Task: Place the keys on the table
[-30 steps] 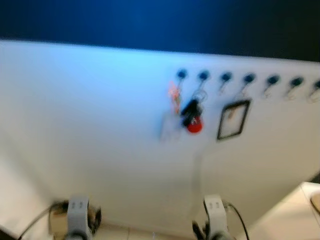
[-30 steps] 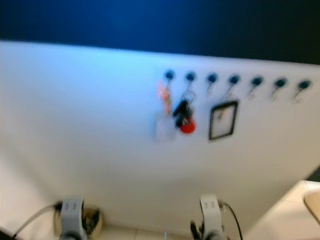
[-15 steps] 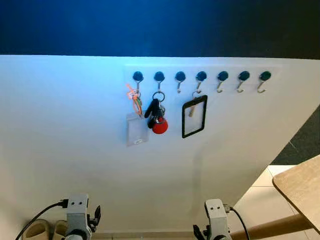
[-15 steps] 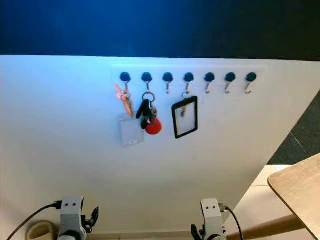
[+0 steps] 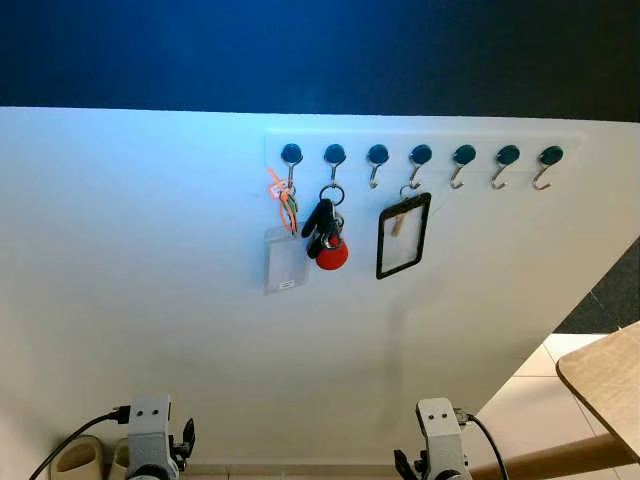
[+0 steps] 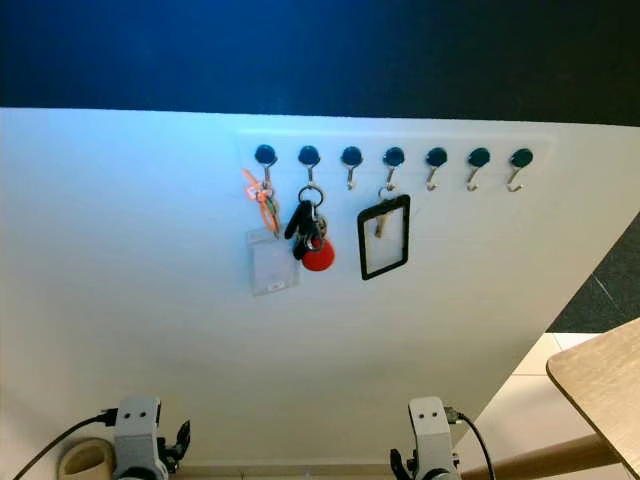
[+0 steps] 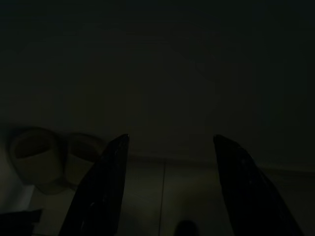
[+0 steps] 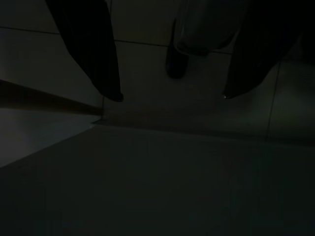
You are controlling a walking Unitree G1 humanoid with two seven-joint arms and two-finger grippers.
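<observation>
The keys (image 5: 326, 233), with a red round fob, hang on the second hook of a rail of hooks (image 5: 420, 155) on a white wall (image 5: 130, 260); no writing is legible. A wooden table (image 5: 605, 378) edge shows far right over pale floor tiles. Both arms hang low, left gripper (image 7: 167, 142) and right gripper (image 8: 170, 97) spread apart and holding nothing.

Both silver arms hang low, wrists showing at the bottom of the head views: the left arm (image 5: 150, 440) with a black cable running off its wrist, the right arm (image 5: 440, 445) likewise cabled. In the dark wrist views, the left gripper (image 7: 167, 142) has its jaws spread well apart, and the right gripper (image 8: 170, 97) also holds its jaws wide, both pointing down toward the floor.
</observation>
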